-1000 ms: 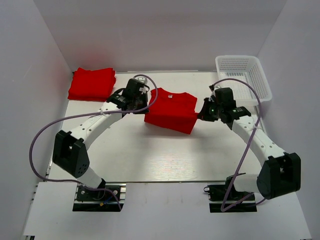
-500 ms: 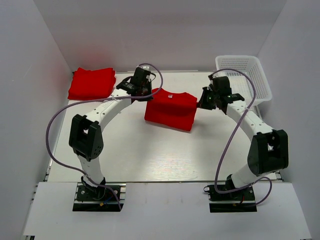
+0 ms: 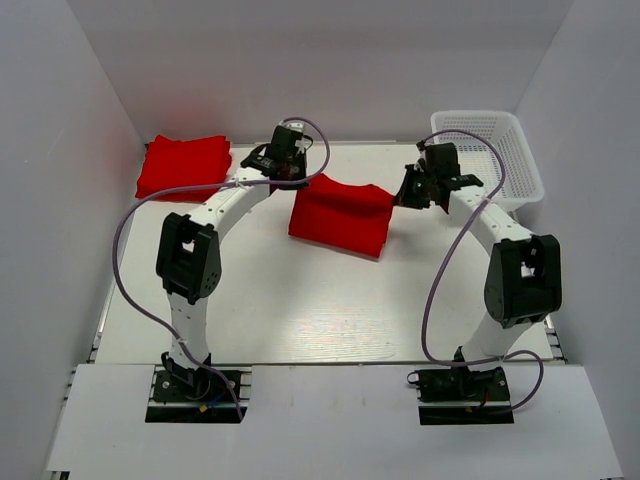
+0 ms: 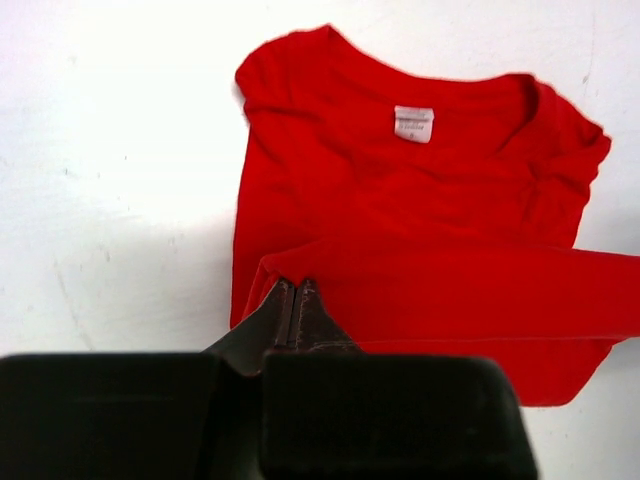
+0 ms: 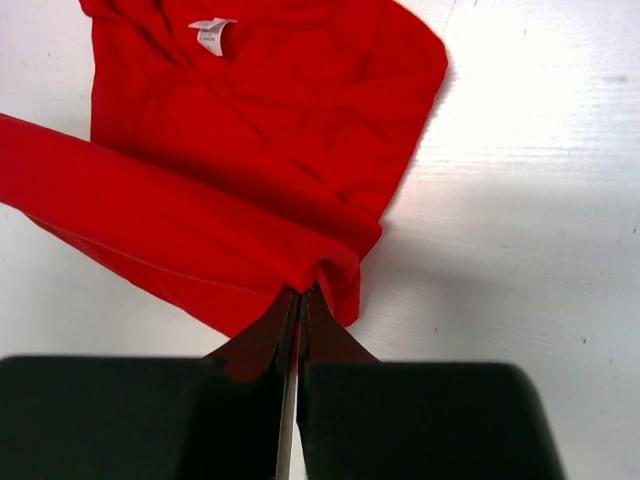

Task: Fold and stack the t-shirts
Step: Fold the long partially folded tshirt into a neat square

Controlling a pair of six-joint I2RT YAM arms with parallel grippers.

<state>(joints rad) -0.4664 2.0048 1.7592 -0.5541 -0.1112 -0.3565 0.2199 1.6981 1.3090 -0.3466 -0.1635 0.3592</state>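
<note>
A red t-shirt (image 3: 340, 215) lies mid-table toward the back, its near part lifted and folded back over the rest. My left gripper (image 3: 296, 182) is shut on the shirt's left folded corner (image 4: 285, 272). My right gripper (image 3: 397, 200) is shut on the right folded corner (image 5: 325, 272). The white neck label (image 4: 413, 123) shows in the left wrist view and, as the same label (image 5: 211, 34), in the right wrist view. A stack of folded red t-shirts (image 3: 183, 165) sits at the back left.
A white mesh basket (image 3: 490, 150) stands at the back right, just behind my right arm. White walls close the table at the back and on both sides. Purple cables loop from both arms above the table.
Both grippers have moved toward the back of the table, carrying the shirt's near edge up and over its upper part. The shirt now looks shorter front to back.
</note>
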